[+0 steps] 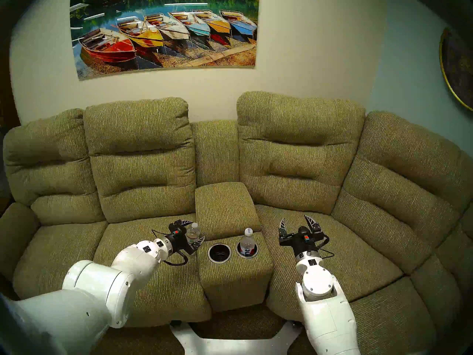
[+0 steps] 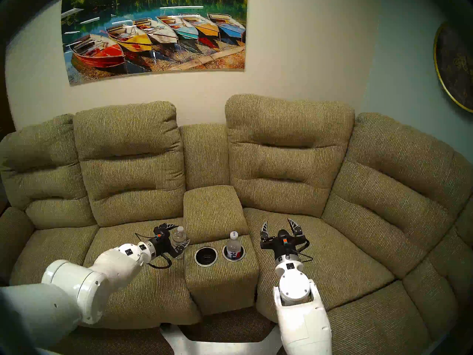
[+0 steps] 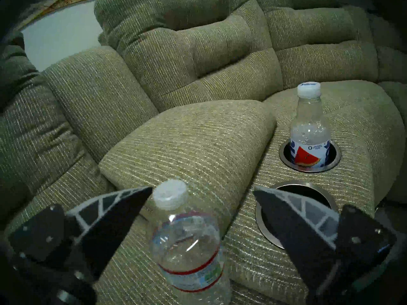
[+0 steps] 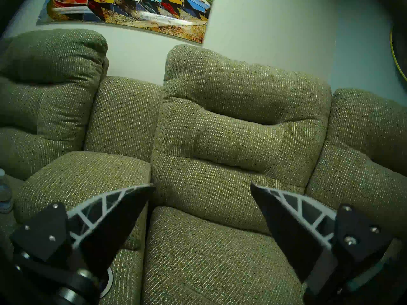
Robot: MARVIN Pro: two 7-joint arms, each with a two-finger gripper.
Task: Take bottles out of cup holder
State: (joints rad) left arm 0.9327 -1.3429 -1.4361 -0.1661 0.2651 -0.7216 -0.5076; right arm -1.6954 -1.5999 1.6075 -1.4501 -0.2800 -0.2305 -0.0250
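Note:
The shorter clear bottle point(image 1: 193, 232) with a white cap stands upright on the left seat cushion, just left of the console. My left gripper point(image 1: 196, 230) is open around it, one finger on each side and both apart from it, as the left wrist view point(image 3: 187, 243) shows. The taller bottle point(image 1: 247, 240) with a white, blue and red label stands in the right recess of the cup holder point(image 1: 208, 253). The left recess point(image 3: 258, 216) is empty. My right gripper point(image 1: 294, 218) is open and empty above the right seat.
The padded console lid point(image 1: 225, 208) rises just behind the cup holder. Sofa backrests point(image 1: 299, 147) stand behind both seats. The console's left side wall is close to my left gripper's near finger point(image 3: 286, 221). A boat picture point(image 1: 163, 31) hangs on the wall.

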